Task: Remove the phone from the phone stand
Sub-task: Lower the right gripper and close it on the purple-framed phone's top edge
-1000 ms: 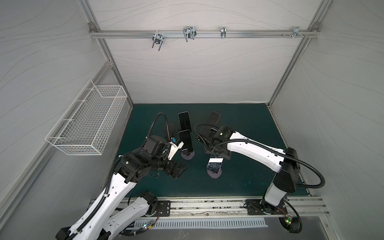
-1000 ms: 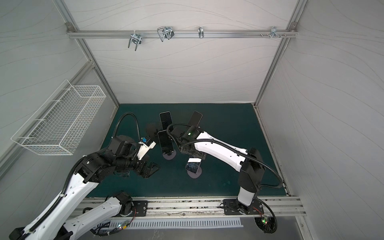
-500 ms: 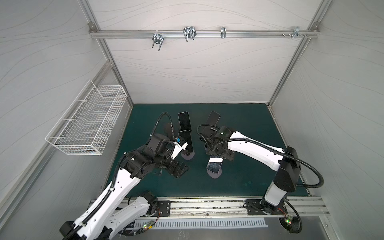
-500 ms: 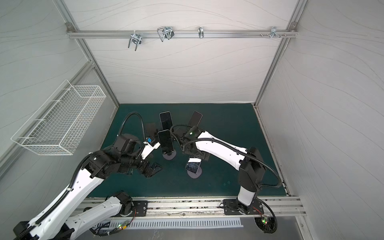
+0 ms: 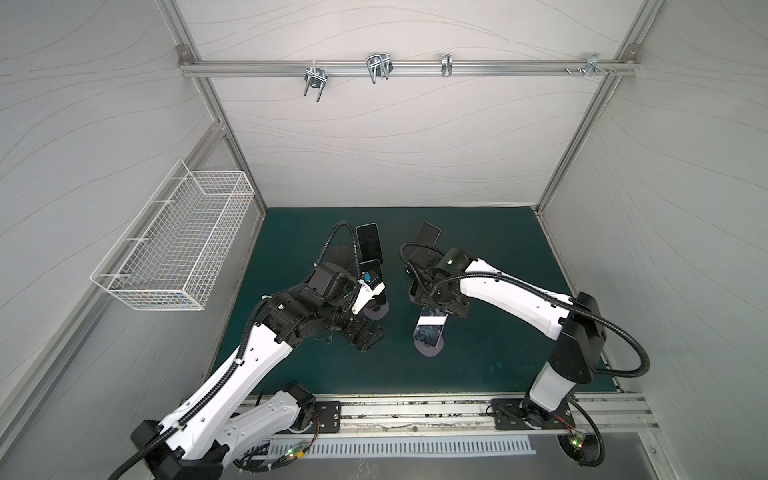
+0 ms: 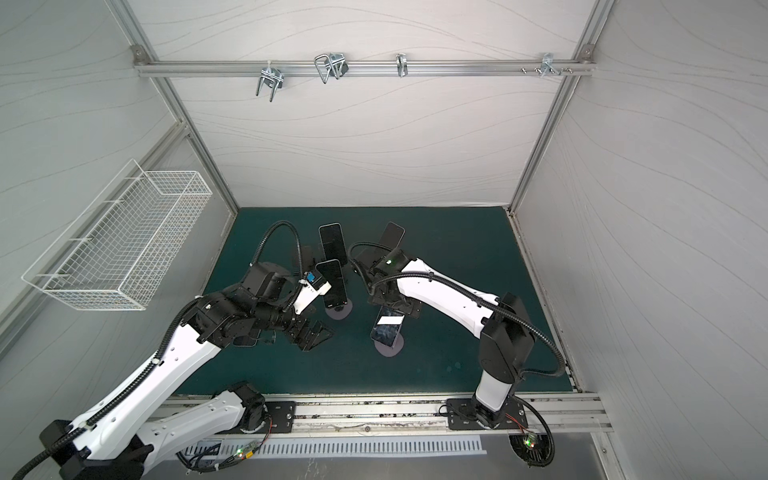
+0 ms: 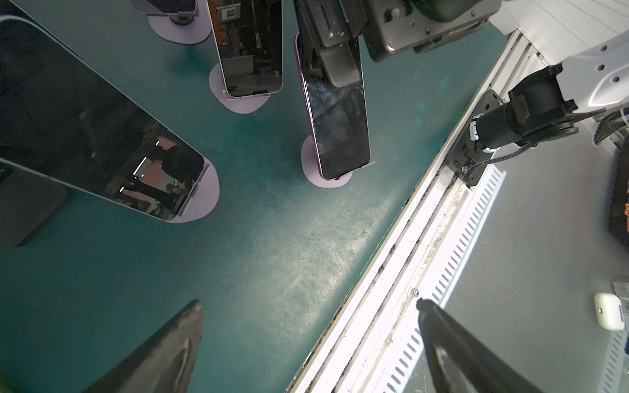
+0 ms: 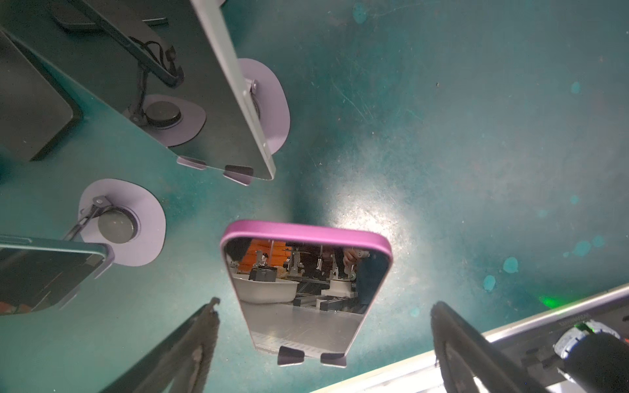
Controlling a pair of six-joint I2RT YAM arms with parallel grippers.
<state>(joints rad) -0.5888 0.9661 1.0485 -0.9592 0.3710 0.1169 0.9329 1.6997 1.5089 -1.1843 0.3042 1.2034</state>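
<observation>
**Open right gripper [image 8: 325, 303] poised over the purple-cased phone [image 8: 306, 272]**

In the right wrist view: right gripper spread wide, nothing held. Purple-cased phone directly beneath and between the fingers [image 8: 197, 340], touching neither. Leaning back on its phone stand [image 8: 291, 355], bottom edge caught by two small lips, lilac base on the green mat [image 8: 476, 136]. Not yet lifted, so task barely begun.

Left gripper [image 7: 308, 303] likewise wide open and empty, hovering over the mat's front edge, with the same phone apart from it and not between its fingers.

Probably a stiff, flat slab, light enough for one gripper. Glossy, mirror-like glass on the front, so likely slippery and easy to scratch. Matte case rim likely the better purchase. Best taken by the two long side edges, in the upper half, clear of the lips. Squeeze on the case, not on the glass face. Then up and slightly away from the backrest to clear the lips, rather than straight forward.

Risks, as a guess: light stand dragged up or tipped along with the phone. Neighbouring phones [image 8: 218, 136] close beside the gripper, easily knocked by a wide-spread finger.
</observation>
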